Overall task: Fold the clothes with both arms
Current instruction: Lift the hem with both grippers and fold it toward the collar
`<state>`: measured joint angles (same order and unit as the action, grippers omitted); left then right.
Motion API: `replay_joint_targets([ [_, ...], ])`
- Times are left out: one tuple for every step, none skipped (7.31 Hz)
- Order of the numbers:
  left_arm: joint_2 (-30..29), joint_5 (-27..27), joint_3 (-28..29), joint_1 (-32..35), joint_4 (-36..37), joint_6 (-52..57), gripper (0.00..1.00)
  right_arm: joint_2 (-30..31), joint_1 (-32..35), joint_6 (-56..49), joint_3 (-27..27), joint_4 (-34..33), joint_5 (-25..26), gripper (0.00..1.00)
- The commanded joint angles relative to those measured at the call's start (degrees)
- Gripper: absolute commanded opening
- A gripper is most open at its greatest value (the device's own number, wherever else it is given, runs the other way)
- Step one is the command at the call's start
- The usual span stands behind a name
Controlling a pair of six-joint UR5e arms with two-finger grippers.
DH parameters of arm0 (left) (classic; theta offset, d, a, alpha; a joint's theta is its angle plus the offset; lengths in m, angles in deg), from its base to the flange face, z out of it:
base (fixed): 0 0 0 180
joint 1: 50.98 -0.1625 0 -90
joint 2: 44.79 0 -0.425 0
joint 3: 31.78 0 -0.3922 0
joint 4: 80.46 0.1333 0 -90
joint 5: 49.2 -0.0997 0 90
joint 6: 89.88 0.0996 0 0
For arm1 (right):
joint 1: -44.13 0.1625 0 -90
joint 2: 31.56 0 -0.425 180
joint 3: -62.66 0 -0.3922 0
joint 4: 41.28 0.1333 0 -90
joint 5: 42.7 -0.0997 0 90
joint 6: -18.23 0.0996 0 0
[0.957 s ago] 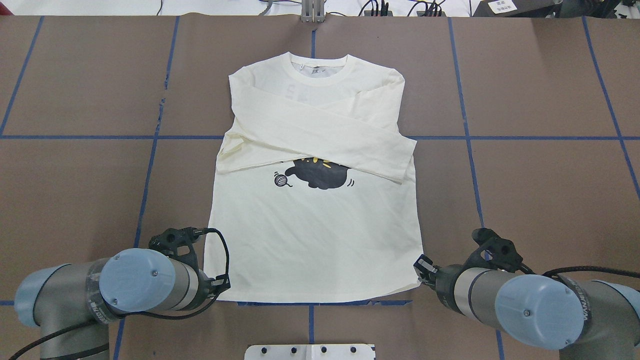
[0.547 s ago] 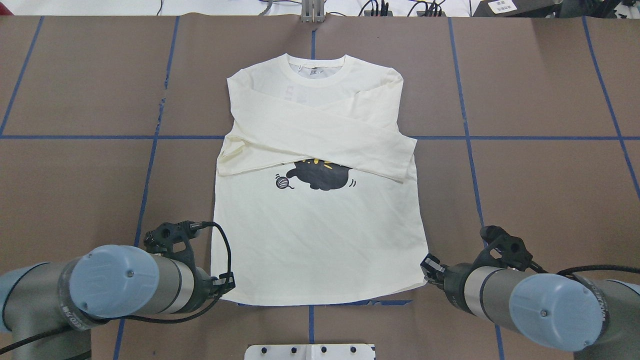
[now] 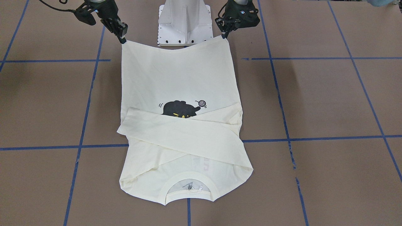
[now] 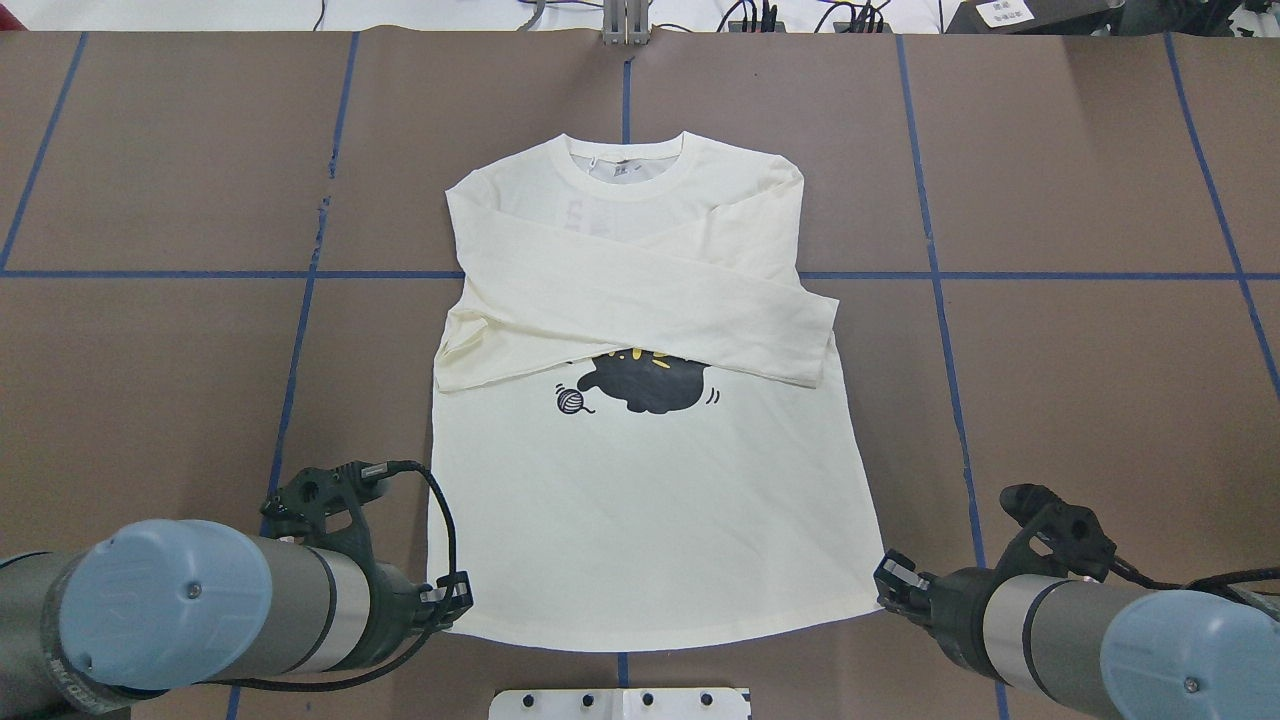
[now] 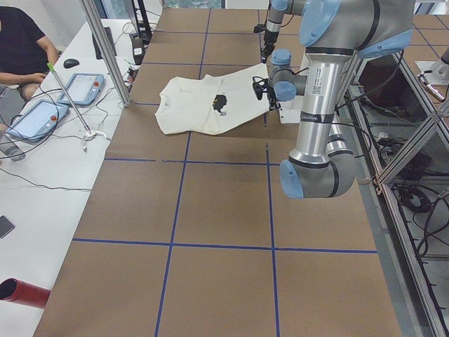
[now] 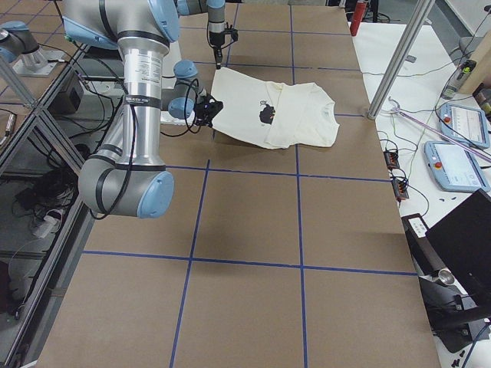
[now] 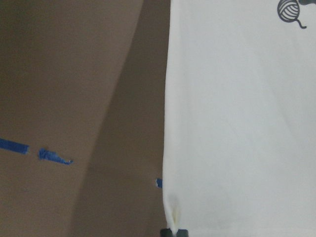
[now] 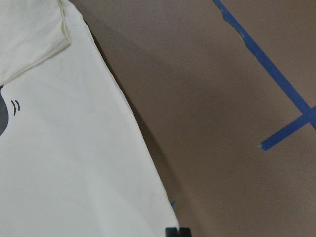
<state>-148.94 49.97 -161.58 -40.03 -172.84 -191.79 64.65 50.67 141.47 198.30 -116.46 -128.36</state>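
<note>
The cream-white shirt [image 4: 640, 500] lies print side up on the brown table, collar far from me. Both sleeves [image 4: 650, 300] are folded across the chest and half cover the black cat print [image 4: 650, 385]. My left gripper [image 4: 455, 600] is shut on the hem's left corner. My right gripper [image 4: 890, 582] is shut on the hem's right corner. In the front-facing view the shirt [image 3: 176, 78] hangs taut between the left gripper [image 3: 223, 35] and the right gripper [image 3: 122, 39], with the hem raised off the table. The wrist views show the cloth edge [image 7: 170, 148] [image 8: 138, 148] casting a shadow.
The white pedestal base [image 4: 620, 703] sits just behind the hem, between the arms. Blue tape lines [image 4: 300, 300] grid the table. A metal post [image 4: 625, 25] stands at the far edge. An operators' table with tablets [image 5: 52, 105] runs beyond it.
Both arms have drawn back toward the base with the hem corners. The whole shirt has slid toward me, and the hem has spread wider.
</note>
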Motion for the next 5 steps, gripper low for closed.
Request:
replay_joint_targets([
  [-1.3,-0.5,-0.1,1.9,0.0,0.3,0.00,-0.4,4.2,-2.6,0.1,-0.1,-0.1,0.00],
  [-2.4,-0.6,0.8,7.3,0.0,5.4,0.00,-4.7,7.8,-9.1,-2.6,-0.3,0.0,0.00],
  [-4.7,-0.4,3.6,12.9,0.1,11.1,0.00,-12.2,13.3,-14.9,-8.8,-2.6,-1.4,0.00],
  [-6.7,-0.4,7.9,17.1,-0.2,14.6,0.00,-19.5,18.9,-19.9,-15.6,-4.5,-5.3,0.00],
  [-9.1,-0.4,12.3,20.9,-0.3,17.8,0.00,-23.9,24.9,-23.8,-21.2,-4.6,-9.5,0.00],
])
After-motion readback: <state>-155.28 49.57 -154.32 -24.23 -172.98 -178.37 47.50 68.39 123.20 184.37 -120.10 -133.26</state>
